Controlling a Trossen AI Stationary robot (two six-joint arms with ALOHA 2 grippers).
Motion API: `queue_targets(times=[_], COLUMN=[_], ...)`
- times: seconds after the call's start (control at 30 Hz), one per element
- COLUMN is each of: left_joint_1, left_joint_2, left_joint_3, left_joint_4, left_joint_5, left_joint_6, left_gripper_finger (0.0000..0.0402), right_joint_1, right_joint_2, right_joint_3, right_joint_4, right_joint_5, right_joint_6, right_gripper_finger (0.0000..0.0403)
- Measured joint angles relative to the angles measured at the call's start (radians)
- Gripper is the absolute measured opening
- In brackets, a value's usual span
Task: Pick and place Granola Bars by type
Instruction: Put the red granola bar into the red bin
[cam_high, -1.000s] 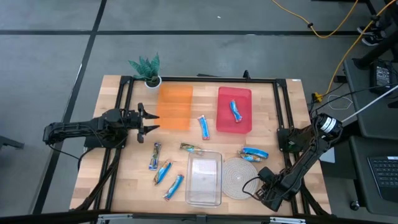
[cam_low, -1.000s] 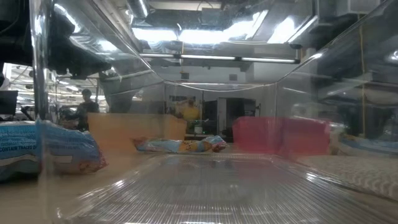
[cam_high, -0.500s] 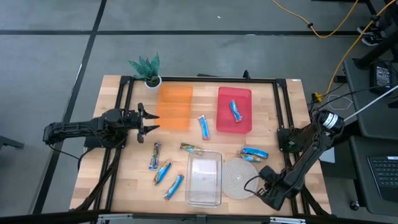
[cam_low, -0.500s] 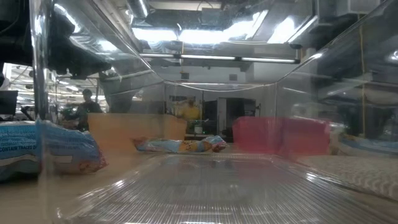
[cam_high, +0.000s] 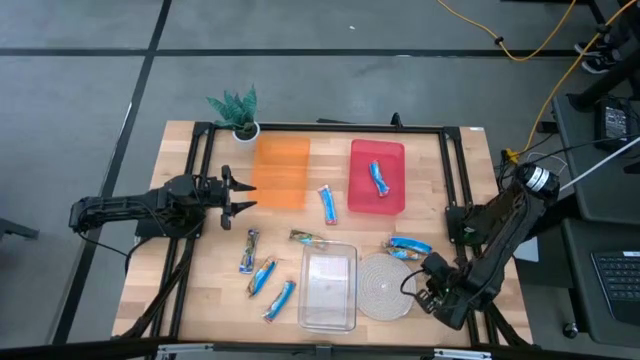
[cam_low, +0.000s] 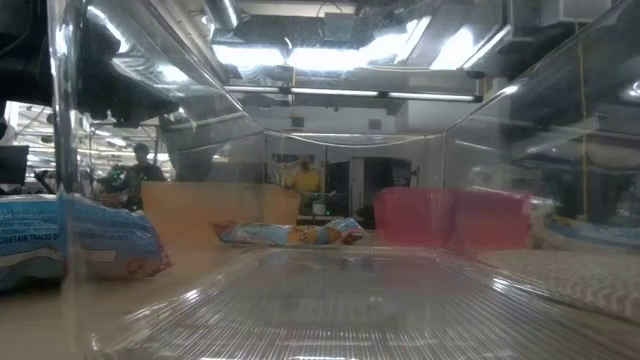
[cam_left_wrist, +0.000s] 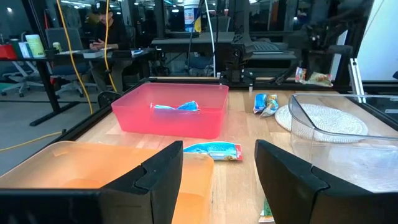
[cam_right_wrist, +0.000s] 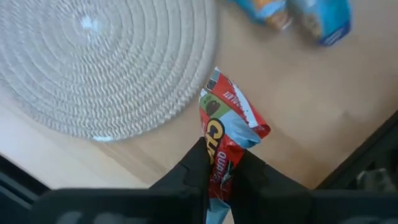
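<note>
Beside the woven mat (cam_right_wrist: 99, 68) — right gripper (cam_right_wrist: 219, 167) pinches a red-labelled bar (cam_right_wrist: 225, 138).

Straight down over the whole table (cam_high: 200, 290) from high, level through the clear tray (cam_low: 330, 300) from low, forward past each pincer from the wrists, mat (cam_right_wrist: 93, 68) and red tray (cam_left_wrist: 171, 112) shared with the overhead.

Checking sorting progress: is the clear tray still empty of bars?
Yes: in the high view the clear tray holds nothing, while one blue bar lies in the red tray.
</note>
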Motion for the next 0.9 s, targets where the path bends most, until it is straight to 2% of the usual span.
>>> queue_targets(times=[0.2,0.4,0.63,0.9], left_joint_1=[0.0,0.0,0.0,0.0], left_joint_2=[0.0,0.0,0.0,0.0], left_joint_3=[0.0,0.0,0.0,0.0], left_joint_4=[0.0,0.0,0.0,0.0], left_joint_5=[0.0,0.0,0.0,0.0], left_joint_6=[0.0,0.0,0.0,0.0], left_gripper_finger=[0.0194,0.0194,0.0194,0.0194], right_joint_1=[-0.044,-0.149,-0.323,-0.573], right_joint_2=[-0.064,-0.129,-0.208,-0.288], right_joint_3=[0.0,0.0,0.0,0.0], right_joint_4=[-0.055,-0.061,-0.05,0.016], right_joint_5=[0.037,0.121,0.166,0.167], right_joint_6=[-0.102,-0.32,-0.627,-1.004], right_gripper_finger=[0.0046,0.0046,0.0046,0.0046])
